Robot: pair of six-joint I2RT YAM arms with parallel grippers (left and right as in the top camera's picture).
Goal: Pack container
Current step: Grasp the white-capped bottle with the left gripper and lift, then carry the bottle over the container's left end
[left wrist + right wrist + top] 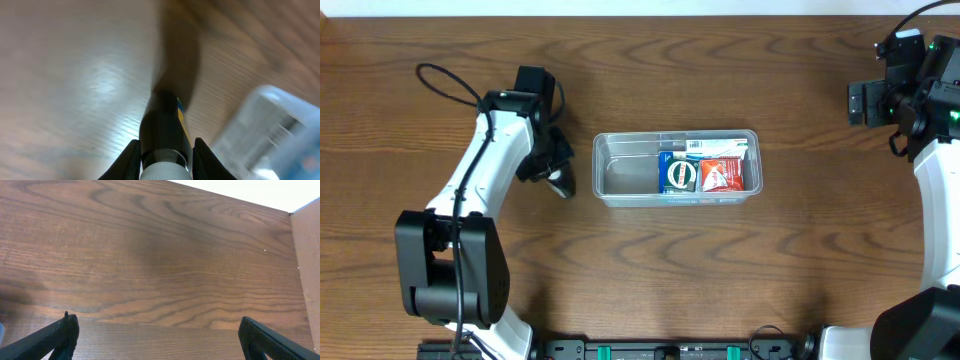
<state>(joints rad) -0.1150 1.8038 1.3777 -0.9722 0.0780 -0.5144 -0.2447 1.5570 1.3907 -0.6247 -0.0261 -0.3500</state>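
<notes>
Left claw (pixel 165 157): the left wrist view is smeared throughout, so edges and lettering cannot be read. The lower part of the claw is cut off by the frame. Its two fingers (pixel 129 159) are clamped on a bottle (pixel 162 127), one on each side. The bottle has a dark body, a pale band near the bottom edge of the picture and a yellow strip of label on its right side. It points away from the camera over the desk (pixel 75 65). Whether its far end touches the desk cannot be told.

In the overhead view the arm and claw cover most of the bottle, and only a dark end with white patches shows below the claw.

Right claw (pixel 157 322): only the two dark fingertips (pixel 60 335) enter at the lower corners of the right wrist view. They are spread wide apart, with nothing between them but bare wood. From overhead this claw sits at the far right edge of the desk, well apart from everything else.

Container (pixel 675 168): a clear tub resting on the desk at centre, just to the right of the left claw and apart from it. Its left half shows only its own floor. Its right half holds a blue packet (pixel 677 175) beside a red packet (pixel 718 176), with a white packet (pixel 718 148) behind them. The printing on them is too small to read.
</notes>
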